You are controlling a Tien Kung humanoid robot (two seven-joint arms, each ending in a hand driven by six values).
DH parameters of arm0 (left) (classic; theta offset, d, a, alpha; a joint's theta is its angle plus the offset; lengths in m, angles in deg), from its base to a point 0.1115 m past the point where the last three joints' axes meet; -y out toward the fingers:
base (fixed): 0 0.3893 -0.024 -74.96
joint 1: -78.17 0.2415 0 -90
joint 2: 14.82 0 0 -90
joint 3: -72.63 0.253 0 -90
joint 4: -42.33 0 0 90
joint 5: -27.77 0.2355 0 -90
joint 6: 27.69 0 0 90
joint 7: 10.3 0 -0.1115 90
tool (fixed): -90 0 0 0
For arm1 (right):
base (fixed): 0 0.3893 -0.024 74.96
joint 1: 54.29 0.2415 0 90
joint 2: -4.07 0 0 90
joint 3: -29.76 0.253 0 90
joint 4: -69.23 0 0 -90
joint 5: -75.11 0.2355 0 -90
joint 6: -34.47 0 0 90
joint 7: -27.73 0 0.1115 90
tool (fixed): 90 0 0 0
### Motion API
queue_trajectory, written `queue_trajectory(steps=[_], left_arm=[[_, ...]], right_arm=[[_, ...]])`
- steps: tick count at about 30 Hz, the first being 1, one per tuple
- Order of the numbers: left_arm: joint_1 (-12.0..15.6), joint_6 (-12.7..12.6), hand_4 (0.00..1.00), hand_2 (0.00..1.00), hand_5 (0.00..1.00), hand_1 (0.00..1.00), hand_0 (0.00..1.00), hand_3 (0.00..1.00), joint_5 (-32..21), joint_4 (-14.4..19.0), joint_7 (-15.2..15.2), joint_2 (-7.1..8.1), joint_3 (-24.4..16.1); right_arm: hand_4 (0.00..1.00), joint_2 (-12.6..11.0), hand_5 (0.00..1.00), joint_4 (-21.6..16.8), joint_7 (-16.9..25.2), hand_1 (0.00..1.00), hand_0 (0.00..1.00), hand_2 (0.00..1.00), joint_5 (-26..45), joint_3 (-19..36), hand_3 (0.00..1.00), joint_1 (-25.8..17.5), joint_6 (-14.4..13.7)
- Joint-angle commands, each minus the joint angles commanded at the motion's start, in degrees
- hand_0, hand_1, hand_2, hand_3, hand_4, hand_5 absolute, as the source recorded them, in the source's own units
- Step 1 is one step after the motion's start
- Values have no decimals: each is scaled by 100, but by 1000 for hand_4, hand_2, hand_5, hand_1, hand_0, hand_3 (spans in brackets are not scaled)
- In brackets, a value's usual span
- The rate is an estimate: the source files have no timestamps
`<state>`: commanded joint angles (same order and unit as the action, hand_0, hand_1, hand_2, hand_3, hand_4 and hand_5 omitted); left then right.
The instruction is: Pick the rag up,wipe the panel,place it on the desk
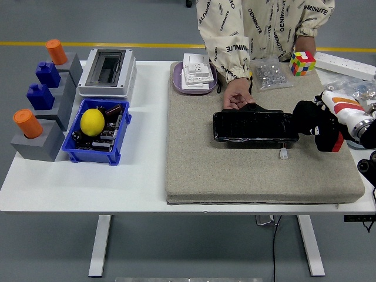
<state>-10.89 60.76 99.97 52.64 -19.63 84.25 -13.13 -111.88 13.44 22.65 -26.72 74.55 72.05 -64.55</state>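
Right hand (317, 130) clutching dark rag (335, 142) beside black panel (255, 126), person's hand (237, 97) steadying panel, grey mat (235, 170)
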Motion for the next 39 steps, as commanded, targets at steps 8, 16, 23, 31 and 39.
queue_trajectory(steps=[8,16,23,31,39], left_arm=[[-11,-1,594,732,468,692,642,565,-3,0,-1,4,-6],[-28,-1,594,732,468,692,642,566,-4,0,-5,8,-2],[-34,-1,594,733,468,691,642,565,1,0,-4,19,-1],[-33,-1,594,731,469,691,643,566,3,0,-8,26,6],[-7,-2,593,732,468,691,643,565,-1,0,-10,53,42]], right_arm=[[994,239,33,23,3,341,257,424,24,-160,423,140,-9],[994,558,33,64,17,341,258,424,64,-251,423,278,-32],[994,774,33,96,21,340,258,424,97,-422,423,431,-34],[994,1112,32,117,25,340,259,424,111,-617,423,615,-39],[994,1452,32,106,27,340,259,424,152,-918,423,757,-48]])
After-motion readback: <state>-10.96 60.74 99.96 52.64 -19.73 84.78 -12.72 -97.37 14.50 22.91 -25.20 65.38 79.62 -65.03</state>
